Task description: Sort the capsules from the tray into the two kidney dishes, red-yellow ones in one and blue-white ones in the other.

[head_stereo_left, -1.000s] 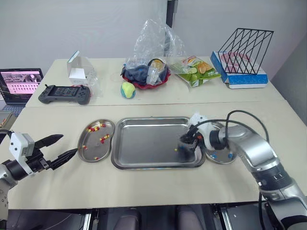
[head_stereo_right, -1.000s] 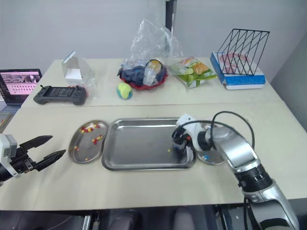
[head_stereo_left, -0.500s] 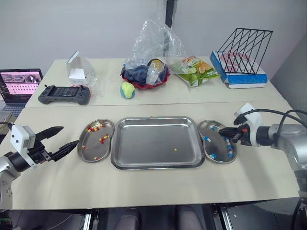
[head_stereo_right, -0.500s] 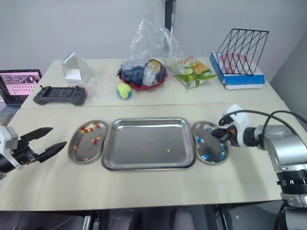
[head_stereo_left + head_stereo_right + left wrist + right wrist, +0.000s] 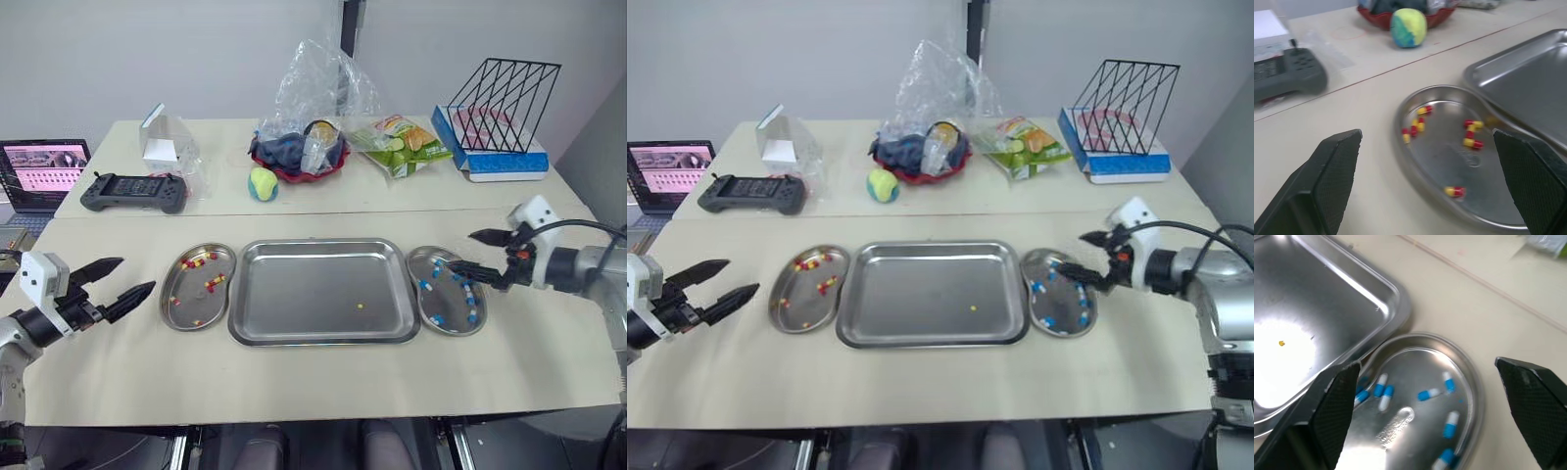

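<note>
The steel tray lies mid-table with just a tiny yellow speck on it. Left of it, a kidney dish holds several red-yellow capsules. On the tray's right, the other kidney dish holds several blue-white capsules. My right gripper hovers over that dish's far right side, open, with nothing between its fingers. My left gripper hangs open and empty just left of the red-yellow dish.
A laptop sits beyond the table's left edge; on the back table sit a game controller, a bagged white box, a yellow-green ball, a red bowl under a plastic bag, a snack bag and a wire rack.
My right gripper left the tray's right end, swung over the blue-white dish while shut, then opened there. The left gripper has barely moved.
</note>
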